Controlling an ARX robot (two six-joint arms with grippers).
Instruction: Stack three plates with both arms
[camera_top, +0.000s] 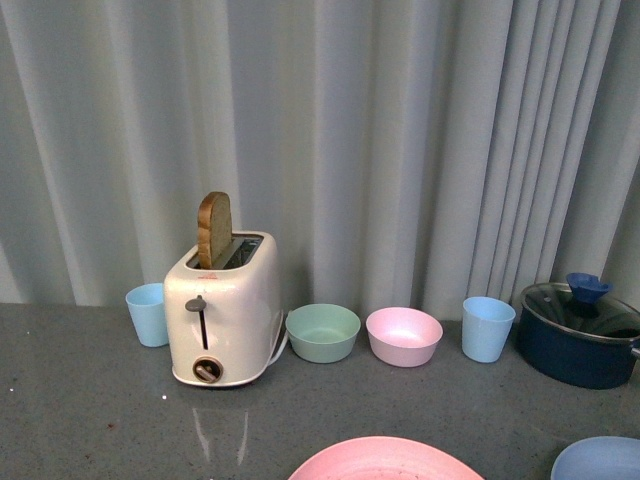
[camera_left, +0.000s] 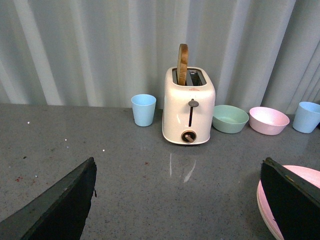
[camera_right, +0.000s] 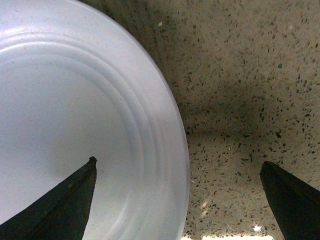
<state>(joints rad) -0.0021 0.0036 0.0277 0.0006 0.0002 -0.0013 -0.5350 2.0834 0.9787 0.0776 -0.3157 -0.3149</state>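
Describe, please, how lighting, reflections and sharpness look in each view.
Front view: soft, even light; the toaster mirrors faintly in the glossy counter. Left wrist view: similar pale streaks; the left tool shows only as dark wedges. Right wrist view: a shadow band crosses the speckled counter beside the light blue plate.

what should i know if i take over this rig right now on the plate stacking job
Left hand: open and empty over the counter, with the pink plate just beside one finger.
Right hand: open, fingers straddling the rim of a pale plate, probably the light blue plate; not gripped.
Plates: the pink and light blue ones lie apart at the counter's near edge. The cream one is not in view.
Done: no stacking shows.
Left: grip the plates and stack all three.
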